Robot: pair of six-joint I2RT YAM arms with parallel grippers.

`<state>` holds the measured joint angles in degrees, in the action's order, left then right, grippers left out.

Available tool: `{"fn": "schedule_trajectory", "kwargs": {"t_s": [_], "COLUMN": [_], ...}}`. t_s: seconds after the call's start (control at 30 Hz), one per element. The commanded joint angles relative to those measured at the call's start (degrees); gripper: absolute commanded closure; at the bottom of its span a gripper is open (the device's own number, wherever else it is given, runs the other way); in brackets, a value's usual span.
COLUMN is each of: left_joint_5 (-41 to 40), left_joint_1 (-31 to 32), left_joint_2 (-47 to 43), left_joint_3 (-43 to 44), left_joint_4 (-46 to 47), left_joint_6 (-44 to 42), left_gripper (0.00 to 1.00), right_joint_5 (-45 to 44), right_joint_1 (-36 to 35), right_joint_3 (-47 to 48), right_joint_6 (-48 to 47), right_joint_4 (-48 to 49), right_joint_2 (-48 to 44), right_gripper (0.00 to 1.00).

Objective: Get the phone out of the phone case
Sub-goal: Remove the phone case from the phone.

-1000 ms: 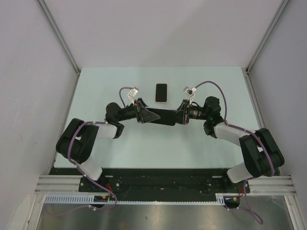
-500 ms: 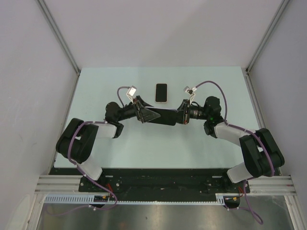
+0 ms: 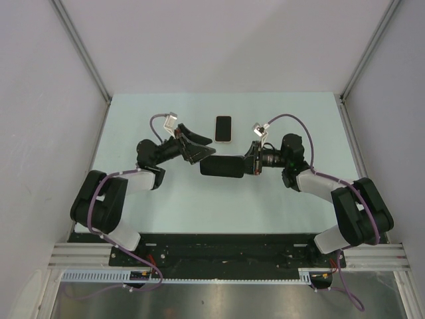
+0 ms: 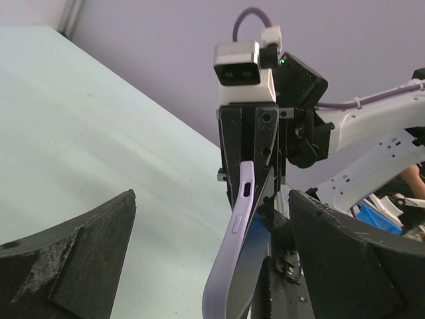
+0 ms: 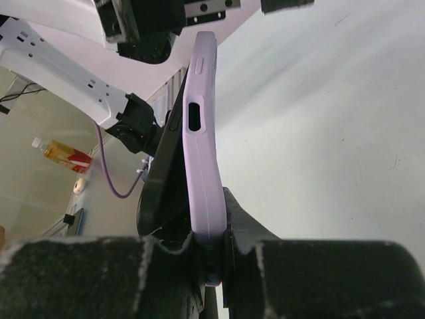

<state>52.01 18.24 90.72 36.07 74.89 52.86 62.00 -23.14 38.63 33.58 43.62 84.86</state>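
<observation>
Right gripper (image 3: 247, 165) is clamping one short end of the lilac case (image 5: 202, 146), jaws closed hard on it. It is holding the case out lengthwise at the middle of the table (image 3: 133, 133), between the two arms. The black phone (image 5: 163, 179) is riding in the case with its dark face turned up toward the overhead camera and the lilac back turned down toward the table. In the right wrist view the phone's dark edge is showing beside the lilac rim along one long side, so that side is sitting proud of the shell. How far it is out cannot be told, and the gripped end is hidden between the fingers.

Left gripper (image 3: 204, 146) is hanging wide open and gripping nothing. It is near the free end of the case but apart from it, angled toward the far side of the table. Through its own camera the case is appearing edge-on in the gap between its two spread fingers (image 4: 80, 256), with the right gripper's black body rising behind.

A second phone (image 3: 223, 128), dark-screened with a pale rim, is lying flat on the table just beyond the held case, touched by neither arm.
</observation>
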Motion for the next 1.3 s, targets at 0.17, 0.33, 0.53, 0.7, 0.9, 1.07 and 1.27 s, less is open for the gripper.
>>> {"fn": "schedule_trajectory", "kwargs": {"t_s": [0.17,0.33,0.53,0.7,0.9,1.07,1.27], "left_joint_5": [7.2,13.72,18.74,6.23,-0.32,-15.41,-14.49], "left_joint_1": [-4.96,-4.88,-4.53,-3.22,-0.68,8.99,15.07], "left_joint_2": [-4.58,-3.97,-2.3,-10.01,-12.23,-16.7,-18.29], "left_joint_3": [5.32,9.8,12.61,13.66,15.24,15.17,12.97], "left_joint_4": [21.35,20.91,14.98,-26.0,-44.06,-62.05,-68.73], "left_joint_6": [-3.03,-1.63,-4.59,-37.56,-56.21,-85.61,-96.36], "left_gripper": [0.0,0.0,0.0,0.0,0.0,0.0,0.0], "right_joint_5": [-0.3,-1.79,-2.67,-2.67,-2.93,-2.67,-2.5], "right_joint_1": [0.2,0.11,0.98,1.78,2.22,2.13,1.51], "right_joint_3": [3.29,5.4,7.42,7.6,8.04,8.83,9.71], "right_joint_6": [-4.57,-7.3,-8.8,-8.71,-8.8,-9.15,-10.82], "right_joint_4": [-6.16,-12.67,-17.07,-17.78,-18.83,-20.67,-23.48], "right_joint_2": [1.09,2.59,3.38,3.3,3.38,4.17,5.05], "right_gripper": [1.0,1.0,1.0,1.0,1.0,1.0,1.0]}}
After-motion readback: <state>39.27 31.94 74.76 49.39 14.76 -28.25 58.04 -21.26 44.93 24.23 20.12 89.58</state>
